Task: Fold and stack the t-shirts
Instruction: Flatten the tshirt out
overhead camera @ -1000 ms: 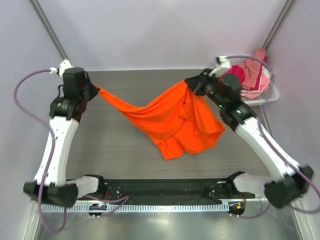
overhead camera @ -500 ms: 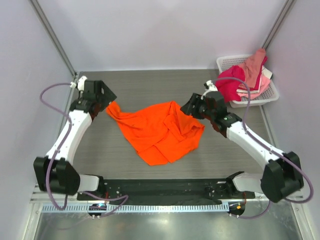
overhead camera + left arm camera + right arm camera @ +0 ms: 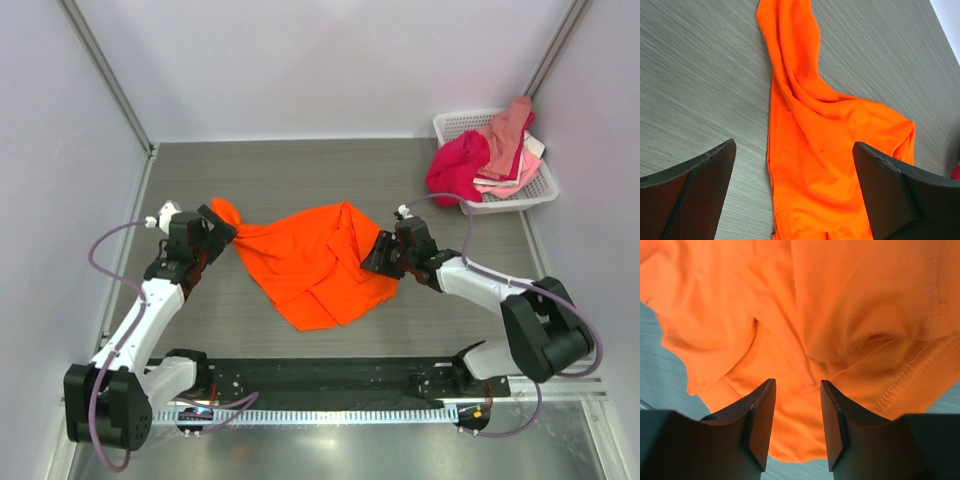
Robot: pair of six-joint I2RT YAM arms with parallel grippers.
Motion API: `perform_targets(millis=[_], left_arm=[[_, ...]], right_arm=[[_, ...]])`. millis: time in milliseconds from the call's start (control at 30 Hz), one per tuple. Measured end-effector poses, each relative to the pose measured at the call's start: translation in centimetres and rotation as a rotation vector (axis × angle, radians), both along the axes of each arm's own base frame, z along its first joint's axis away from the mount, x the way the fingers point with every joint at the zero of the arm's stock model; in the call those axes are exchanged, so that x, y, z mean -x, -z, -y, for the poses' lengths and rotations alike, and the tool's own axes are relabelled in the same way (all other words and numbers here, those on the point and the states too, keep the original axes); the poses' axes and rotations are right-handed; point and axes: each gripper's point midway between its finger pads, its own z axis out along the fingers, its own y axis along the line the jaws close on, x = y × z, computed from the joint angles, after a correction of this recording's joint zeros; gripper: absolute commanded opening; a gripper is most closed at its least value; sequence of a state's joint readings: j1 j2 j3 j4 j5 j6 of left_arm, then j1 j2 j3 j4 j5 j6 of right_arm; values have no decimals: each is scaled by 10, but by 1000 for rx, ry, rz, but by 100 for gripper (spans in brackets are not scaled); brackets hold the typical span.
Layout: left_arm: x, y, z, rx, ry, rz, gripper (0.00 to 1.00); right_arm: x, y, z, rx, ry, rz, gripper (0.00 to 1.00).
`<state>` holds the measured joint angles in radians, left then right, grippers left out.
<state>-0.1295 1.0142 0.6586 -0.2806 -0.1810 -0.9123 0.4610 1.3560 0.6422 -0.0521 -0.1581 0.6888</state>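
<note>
Step in hand, as judged: laying the shirt out before folding. Left gripper [image 3: 218, 232], mid-left, has its fingers wide and holds nothing. Right gripper [image 3: 378, 257], mid-right, has its fingers half apart low over a fold, clamping nothing. One orange shirt [image 3: 315, 262] lies rumpled on the table [image 3: 300, 170], centre frame. Next move calls for pinching the hems and pulling flat. Upper right: one basket [image 3: 520, 203], roughly three heaped shirts [image 3: 458, 168].
</note>
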Motion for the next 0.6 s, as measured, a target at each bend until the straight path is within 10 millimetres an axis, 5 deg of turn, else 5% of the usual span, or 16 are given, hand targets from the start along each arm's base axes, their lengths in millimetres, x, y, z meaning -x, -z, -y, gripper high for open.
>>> perform_targets(millis=[200, 400, 600], left_arm=[[-9, 1, 1, -7, 7, -19, 100], [1, 34, 4, -11, 40, -11, 100], [-3, 45, 16, -8, 113, -72, 100]], right_arm=[[-1, 27, -10, -12, -8, -65, 45], [-1, 36, -23, -37, -29, -77, 44], [-2, 40, -27, -27, -42, -80, 24]])
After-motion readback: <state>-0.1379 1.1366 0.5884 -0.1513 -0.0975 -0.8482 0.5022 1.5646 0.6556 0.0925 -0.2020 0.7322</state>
